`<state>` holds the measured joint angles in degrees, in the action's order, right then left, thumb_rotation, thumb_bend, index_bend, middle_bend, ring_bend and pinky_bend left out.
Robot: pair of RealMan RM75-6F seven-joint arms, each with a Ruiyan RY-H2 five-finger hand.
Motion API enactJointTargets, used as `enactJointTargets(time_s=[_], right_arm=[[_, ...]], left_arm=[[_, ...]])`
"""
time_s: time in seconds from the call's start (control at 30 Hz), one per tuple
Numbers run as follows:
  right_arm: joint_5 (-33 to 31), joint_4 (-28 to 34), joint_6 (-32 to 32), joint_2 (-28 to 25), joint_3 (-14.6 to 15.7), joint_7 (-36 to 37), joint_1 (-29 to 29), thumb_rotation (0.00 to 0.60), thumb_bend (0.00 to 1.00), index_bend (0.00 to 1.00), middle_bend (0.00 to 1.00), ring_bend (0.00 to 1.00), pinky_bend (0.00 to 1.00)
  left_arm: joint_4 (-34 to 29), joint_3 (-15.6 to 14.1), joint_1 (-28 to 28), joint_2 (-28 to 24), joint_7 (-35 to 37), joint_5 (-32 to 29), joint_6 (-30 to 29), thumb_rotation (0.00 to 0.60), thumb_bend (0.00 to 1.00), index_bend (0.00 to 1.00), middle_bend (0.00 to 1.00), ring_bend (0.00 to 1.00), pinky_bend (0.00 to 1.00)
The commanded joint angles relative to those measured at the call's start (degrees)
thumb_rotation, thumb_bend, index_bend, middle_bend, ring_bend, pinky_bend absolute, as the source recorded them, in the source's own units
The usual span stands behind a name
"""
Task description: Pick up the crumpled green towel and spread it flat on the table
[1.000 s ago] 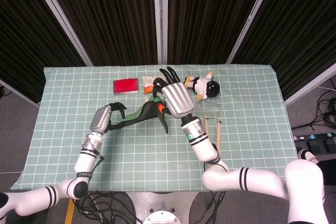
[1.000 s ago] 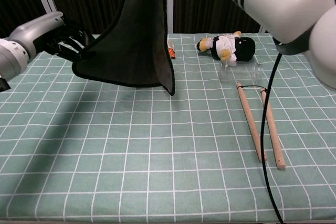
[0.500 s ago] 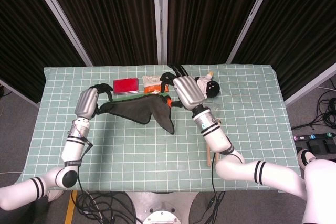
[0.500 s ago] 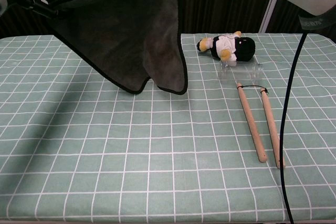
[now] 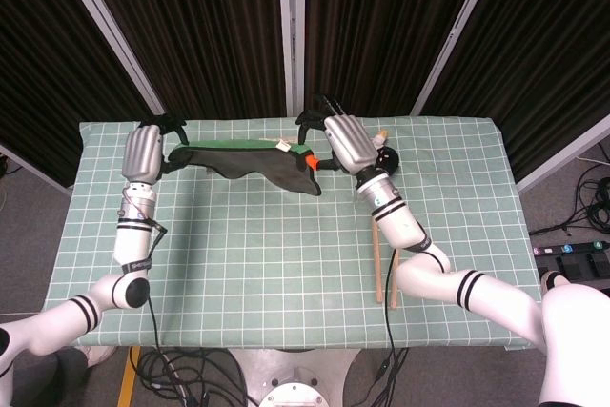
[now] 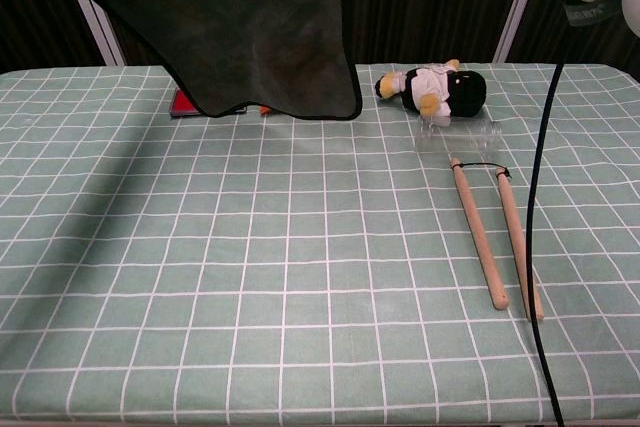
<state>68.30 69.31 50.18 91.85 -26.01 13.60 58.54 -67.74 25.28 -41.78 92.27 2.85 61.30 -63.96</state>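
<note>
Head view: I had the green towel (image 5: 250, 158) stretched between my two hands, raised off the table (image 5: 286, 254) over its far half.
Left hand: my left hand (image 5: 143, 152) gripped the towel's left top corner; its fingers (image 5: 164, 127) were curled in on the cloth.
Right hand: my right hand (image 5: 345, 143) gripped the right top corner, fingers (image 5: 315, 121) wrapped over the edge just beside the orange band on my thumb.
Chest view: the towel (image 6: 255, 32) hung as a dark sheet from above the frame, its lower hem near the table (image 6: 300, 277) but, as I judged it, not resting on it; neither hand showed here.
Towel against fingers: the top edge ran nearly taut from one grip to the other, and the rest draped below and toward me, with the right lower corner sagging lowest.
Step in hand: I judged I was opening it out before laying it down.
Doing it well: keep both hands level and equally apart, let the hanging hem touch first, then draw the top edge so the cloth lies without folds.
Watch for: the doll (image 6: 432, 88), the drumsticks (image 6: 495, 242) and the red item (image 6: 184, 102) lay near the landing area, so I would set it down on the open checks nearer me.
</note>
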Motion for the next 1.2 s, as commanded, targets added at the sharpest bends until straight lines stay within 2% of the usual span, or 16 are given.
enactJointTargets(time_s=[0.03, 0.27, 0.47, 0.63, 0.9, 1.03, 1.1, 1.17, 1.2], right_arm=[[4.37, -1.90, -2.04, 0.40, 3.84, 5.29, -0.49, 0.600, 0.32, 0.80, 0.32, 0.02, 0.00], [12.84, -1.34, -2.85, -1.27, 10.98, 15.73, -2.29, 0.600, 0.31, 0.80, 0.33, 0.02, 0.00], [17.49, 1.01, -1.30, -3.34, 15.35, 20.04, -4.00, 0.600, 0.31, 0.80, 0.33, 0.02, 0.00], [19.75, 2.12, 0.21, -3.51, 18.27, 19.85, -5.30, 0.600, 0.31, 0.79, 0.33, 0.02, 0.00], [21.40, 2.03, 2.65, -1.31, 21.68, 17.92, -7.59, 0.600, 0.31, 0.77, 0.32, 0.01, 0.00], [22.28, 1.29, 3.53, 0.00, 23.50, 15.85, -8.75, 0.600, 0.23, 0.67, 0.29, 0.00, 0.00], [22.66, 1.21, 3.86, 0.42, 24.42, 14.57, -9.37, 0.586, 0.11, 0.58, 0.26, 0.00, 0.00], [23.20, 1.09, 4.14, 0.67, 25.49, 12.51, -10.03, 0.542, 0.02, 0.48, 0.24, 0.00, 0.00], [23.29, 1.14, 4.33, 0.72, 25.79, 11.48, -10.33, 0.491, 0.00, 0.40, 0.21, 0.00, 0.00]], left_arm=[[-2.84, -3.50, 1.80, -0.73, -0.11, 1.76, 0.46, 0.600, 0.48, 0.77, 0.48, 0.34, 0.31], [-8.38, -11.09, 6.07, -2.13, -1.24, 6.86, -1.23, 0.600, 0.48, 0.77, 0.48, 0.34, 0.31], [-12.50, -15.48, 9.01, -3.38, -1.38, 11.26, -3.65, 0.600, 0.48, 0.77, 0.48, 0.34, 0.31], [-14.36, -18.25, 10.00, -3.78, -3.22, 12.89, -2.93, 0.600, 0.46, 0.75, 0.48, 0.34, 0.31], [-15.57, -20.37, 10.41, -3.04, -5.62, 13.68, -0.95, 0.600, 0.43, 0.69, 0.46, 0.34, 0.31], [-17.14, -21.53, 10.11, -3.31, -7.89, 13.73, 1.03, 0.600, 0.39, 0.57, 0.43, 0.34, 0.30], [-18.16, -22.10, 9.87, -3.82, -8.97, 13.31, 2.50, 0.600, 0.36, 0.49, 0.40, 0.31, 0.29], [-19.48, -22.71, 9.52, -4.56, -10.36, 12.86, 4.12, 0.600, 0.30, 0.39, 0.35, 0.28, 0.28], [-20.08, -22.93, 9.39, -4.87, -10.84, 12.72, 4.72, 0.600, 0.26, 0.33, 0.32, 0.26, 0.27]])
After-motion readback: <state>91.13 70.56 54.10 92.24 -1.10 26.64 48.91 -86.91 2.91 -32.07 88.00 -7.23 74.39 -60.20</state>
